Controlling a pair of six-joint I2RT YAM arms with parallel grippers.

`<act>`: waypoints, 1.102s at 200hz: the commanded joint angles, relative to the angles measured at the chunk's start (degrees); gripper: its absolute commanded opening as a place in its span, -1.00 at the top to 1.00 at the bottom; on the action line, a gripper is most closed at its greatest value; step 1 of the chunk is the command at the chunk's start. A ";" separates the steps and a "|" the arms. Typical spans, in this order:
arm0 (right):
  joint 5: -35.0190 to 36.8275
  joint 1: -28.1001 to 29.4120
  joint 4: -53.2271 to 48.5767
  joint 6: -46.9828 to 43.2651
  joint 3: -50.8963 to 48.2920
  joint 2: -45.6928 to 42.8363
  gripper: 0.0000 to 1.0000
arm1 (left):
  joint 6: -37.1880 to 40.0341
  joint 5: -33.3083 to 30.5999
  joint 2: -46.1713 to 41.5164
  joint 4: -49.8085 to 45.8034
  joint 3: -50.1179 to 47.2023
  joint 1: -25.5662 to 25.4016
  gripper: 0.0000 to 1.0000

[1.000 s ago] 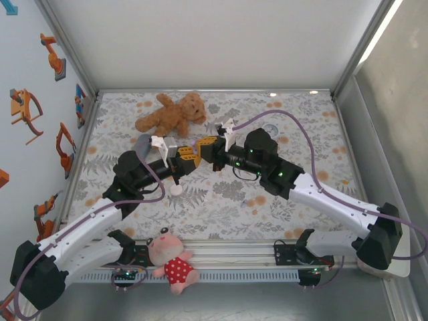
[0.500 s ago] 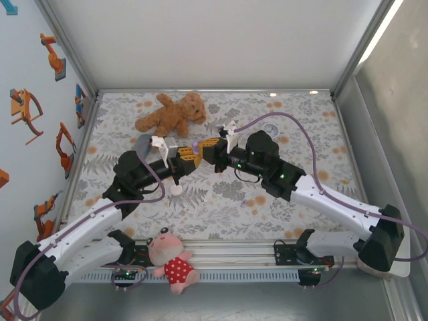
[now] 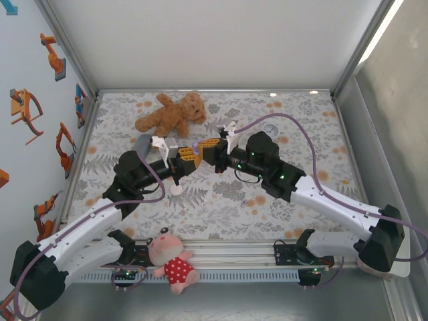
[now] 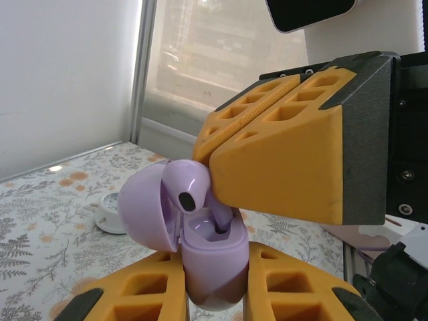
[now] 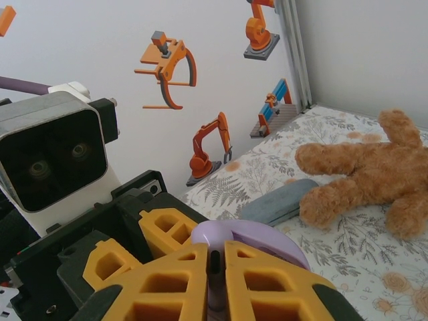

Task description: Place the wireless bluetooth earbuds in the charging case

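In the left wrist view, my left gripper [image 4: 214,284] is shut on a purple charging case [image 4: 215,257], held upright with its lid [image 4: 142,208] swung open to the left. A purple earbud [image 4: 185,184] hangs over the case with its stem down in one socket. My right gripper [image 5: 214,267] is shut on that earbud's head, just above the open case. From above, the two grippers meet at mid-table, the left gripper [image 3: 187,157] and the right gripper [image 3: 208,147] touching around the case [image 3: 194,145].
A brown teddy bear [image 3: 172,114] lies at the back. A grey pouch [image 3: 142,142] sits beside it. A small white round case [image 3: 176,190] rests on the floral cloth below the left gripper. A pink doll [image 3: 170,257] lies on the front rail.
The right gripper has edged slightly right and lower with the purple earbud, onto the open case. The left arm has held still.
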 commanded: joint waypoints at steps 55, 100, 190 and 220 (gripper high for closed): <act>0.95 0.37 -0.23 -0.98 -0.34 -2.94 0.44 | 2.70 0.25 -0.74 0.61 2.30 -0.31 0.97; 2.44 0.38 -5.69 -2.96 4.69 -4.41 0.31 | 4.31 0.12 -1.30 1.20 1.40 -0.31 0.99; 3.60 -0.23 -28.69 -4.31 17.71 -5.28 0.10 | 22.22 -1.15 -5.82 -3.65 1.34 -0.88 1.00; 0.73 -0.24 -34.12 -4.84 21.25 -4.09 0.10 | 28.47 -1.81 -6.46 -8.94 4.31 -1.06 1.00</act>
